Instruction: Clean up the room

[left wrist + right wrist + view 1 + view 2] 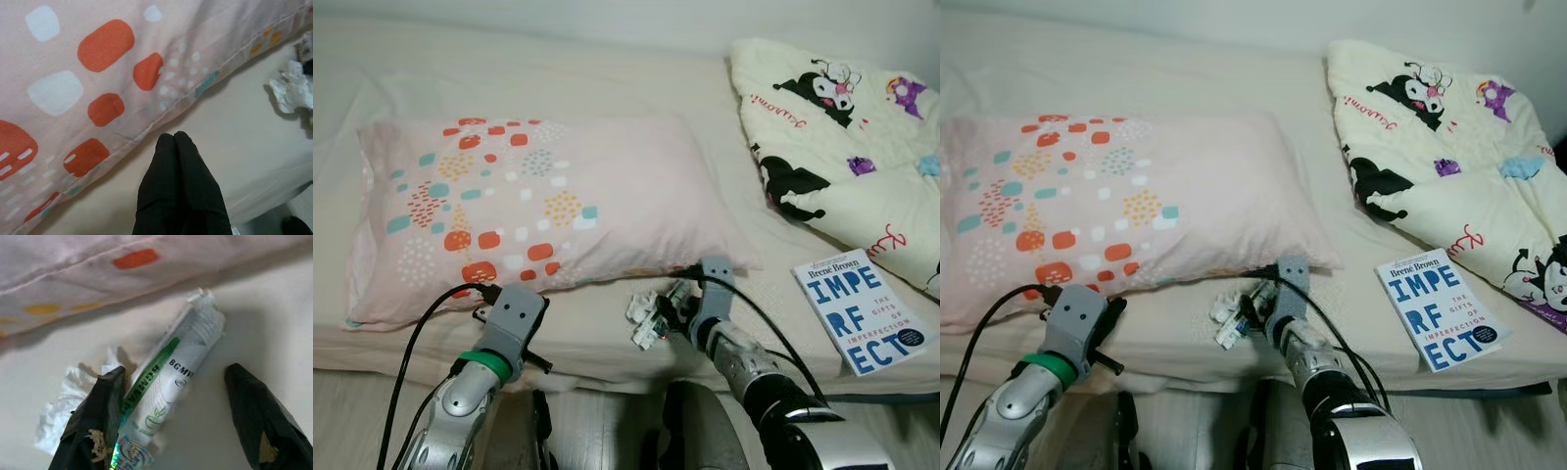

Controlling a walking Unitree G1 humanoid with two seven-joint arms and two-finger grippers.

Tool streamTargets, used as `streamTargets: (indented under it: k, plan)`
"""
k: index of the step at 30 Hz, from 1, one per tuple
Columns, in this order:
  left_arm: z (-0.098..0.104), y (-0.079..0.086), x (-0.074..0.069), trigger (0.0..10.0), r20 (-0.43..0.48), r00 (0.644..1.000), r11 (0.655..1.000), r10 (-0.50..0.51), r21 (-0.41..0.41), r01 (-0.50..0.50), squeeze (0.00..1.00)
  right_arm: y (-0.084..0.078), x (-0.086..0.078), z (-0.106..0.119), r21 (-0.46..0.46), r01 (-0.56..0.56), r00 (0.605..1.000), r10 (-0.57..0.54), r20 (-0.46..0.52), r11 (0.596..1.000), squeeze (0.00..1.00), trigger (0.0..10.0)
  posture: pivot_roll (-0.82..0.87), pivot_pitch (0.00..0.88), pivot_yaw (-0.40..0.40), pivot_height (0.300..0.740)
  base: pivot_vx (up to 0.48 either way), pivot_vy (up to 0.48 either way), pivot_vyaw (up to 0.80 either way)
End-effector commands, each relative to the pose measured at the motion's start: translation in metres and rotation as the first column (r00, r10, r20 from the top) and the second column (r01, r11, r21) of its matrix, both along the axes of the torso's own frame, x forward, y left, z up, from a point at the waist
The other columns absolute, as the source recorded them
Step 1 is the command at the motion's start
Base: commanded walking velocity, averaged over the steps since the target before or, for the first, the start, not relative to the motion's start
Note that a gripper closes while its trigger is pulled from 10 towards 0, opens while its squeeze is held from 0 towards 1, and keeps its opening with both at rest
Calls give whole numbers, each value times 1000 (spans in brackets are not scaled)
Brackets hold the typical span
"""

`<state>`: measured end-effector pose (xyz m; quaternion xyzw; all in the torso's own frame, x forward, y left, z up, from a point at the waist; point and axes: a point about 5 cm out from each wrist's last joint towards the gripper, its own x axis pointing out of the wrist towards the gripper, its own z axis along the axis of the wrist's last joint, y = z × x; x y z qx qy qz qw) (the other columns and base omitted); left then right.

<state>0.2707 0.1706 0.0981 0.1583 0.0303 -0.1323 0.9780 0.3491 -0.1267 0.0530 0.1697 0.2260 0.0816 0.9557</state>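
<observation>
**A:** Where's the trash sitting right now?

**B:** It's lying on the bed (pixel 607 338), close to the front edge, just below the pillow's (pixel 529 211) lower right corner. It's a crumpled white wrapper (pixel 168 382) with green print, lying beside some wadded white paper (pixel 61 409).

**A:** Which way is it pointing?

**B:** In the right wrist view its long axis is running diagonally, with one twisted end aiming toward the pillow seam and the other end sitting down by the gripper's fingers.

**A:** And the grippers?

**B:** The right gripper (pixel 188 418) is down on the sheet beside it with fingers spread wide. One finger is right up against the wrapper's side, the other is well apart on bare sheet. The left gripper (pixel 177 142) is hovering by the pillow's front edge with its fingers pressed together, pinching nothing.

**A:** Do the views differ at all?

**B:** Yeah. The right wrist view is showing the green lettering and a shiny bit of foil at the near end, which the head views are just blurring into a white clump (pixel 651 315). The head views are giving the wider layout: a blue-and-white book (pixel 862 315) near the bed's front right corner and a cream cartoon-print blanket (pixel 847 137) toward the back right.

**A:** What about the surface?

**B:** It's a cream sheet, with pale wall behind and light floor in front.
</observation>
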Motion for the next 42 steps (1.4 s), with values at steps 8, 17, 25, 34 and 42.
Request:
streamTargets:
  k: [8,17,25,34,42]
  plan:
    - [-3,-3,-9,10000,-44,999,1000,-8,-2,8,0,2,-6,-11,56,66,991,-59,-116,996,0,10000,158,304,-54,601,0,0,0]
    - [6,-8,-24,10000,-42,999,1000,-22,-23,21,0,-8,-16,-24,-80,-88,975,70,-209,993,0,0,168,318,-69,601,0,0,0]
    - [8,-18,-29,10000,-46,994,995,-96,-12,96,0,-13,-17,-24,-78,-97,979,81,-188,992,0,0,168,318,-69,601,0,0,0]
    - [21,-24,-17,10000,-83,973,976,-215,-52,211,0,-39,4,17,-40,-13,984,20,177,999,0,0,89,295,-54,601,0,0,0]
    - [16,-57,11,10000,-92,954,958,-286,-57,282,0,-57,-55,39,-28,5,869,10,496,1000,0,10000,-50,270,-22,601,0,0,0]
